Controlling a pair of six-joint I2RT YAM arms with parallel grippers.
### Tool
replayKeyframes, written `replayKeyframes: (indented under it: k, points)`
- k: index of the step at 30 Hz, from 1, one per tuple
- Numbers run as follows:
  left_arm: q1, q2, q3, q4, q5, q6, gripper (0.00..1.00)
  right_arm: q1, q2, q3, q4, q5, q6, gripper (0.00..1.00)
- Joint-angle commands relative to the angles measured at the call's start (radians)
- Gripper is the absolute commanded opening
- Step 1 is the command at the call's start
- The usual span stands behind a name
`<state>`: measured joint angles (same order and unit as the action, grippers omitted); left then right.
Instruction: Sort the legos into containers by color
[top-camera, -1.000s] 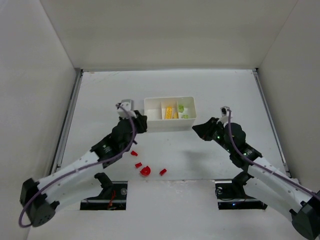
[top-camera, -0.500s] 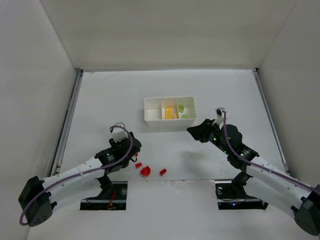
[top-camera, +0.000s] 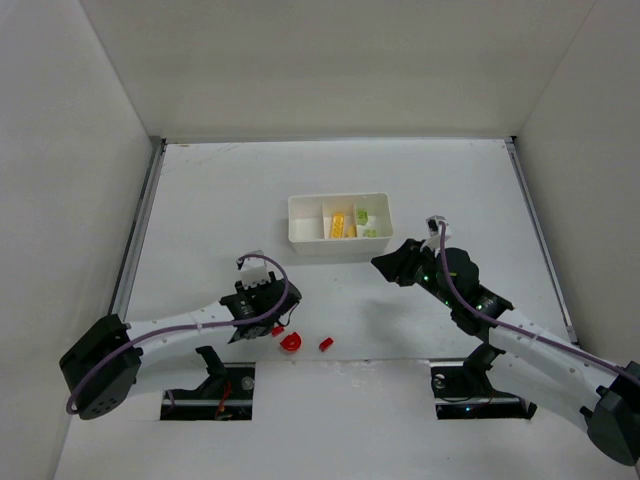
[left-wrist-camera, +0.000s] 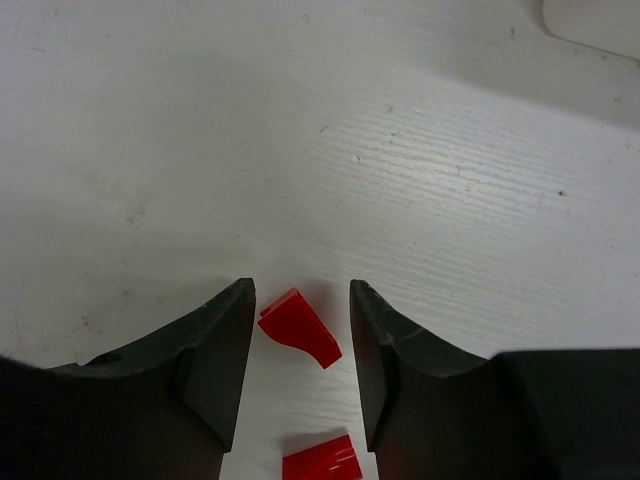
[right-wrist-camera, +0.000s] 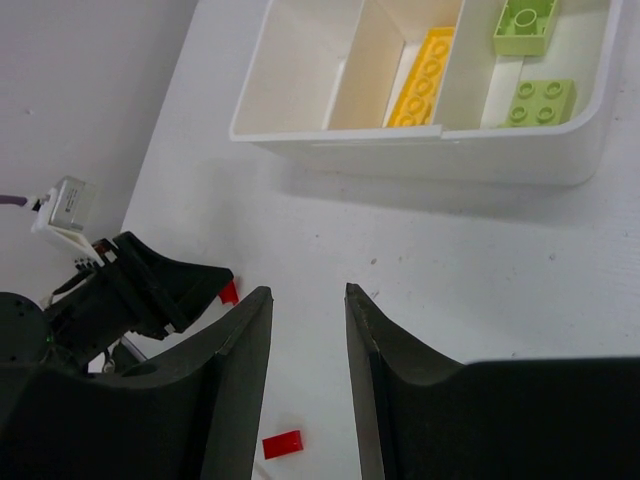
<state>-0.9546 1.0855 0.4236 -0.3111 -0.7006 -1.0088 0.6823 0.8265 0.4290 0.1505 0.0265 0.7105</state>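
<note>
Yellow brick (right-wrist-camera: 425, 75), two green pieces (right-wrist-camera: 540, 100) in white tray (right-wrist-camera: 420, 150); red bits (top-camera: 290, 342) scattered outside tray.

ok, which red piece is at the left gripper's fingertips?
The curved red piece, between the left gripper's tips; the flat red bit lies nearer the front.

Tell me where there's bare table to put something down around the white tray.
Bare table runs between the tray and the back wall, and beside the tray on the left arm's side. Its left compartment is empty too. Crowded: the near edge, where red bits lie by the left gripper.
</note>
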Motion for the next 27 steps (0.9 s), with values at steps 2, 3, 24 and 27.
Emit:
replayKeyframes:
  k: [2, 3, 24, 27]
  points:
    - [-0.003, 0.019, 0.024, 0.024, -0.022, -0.024, 0.39, 0.01, -0.007, 0.011, 0.067, 0.006, -0.014, 0.41]
    - [-0.006, 0.028, 0.023, 0.024, -0.02, -0.027, 0.38, 0.01, -0.009, 0.011, 0.067, 0.006, -0.014, 0.41]
    - [-0.075, 0.105, 0.024, -0.036, -0.004, -0.111, 0.31, 0.01, -0.018, 0.01, 0.067, 0.006, -0.014, 0.42]
    - [-0.065, 0.1, 0.027, -0.037, -0.014, -0.105, 0.27, 0.01, -0.024, 0.007, 0.067, 0.006, -0.014, 0.42]
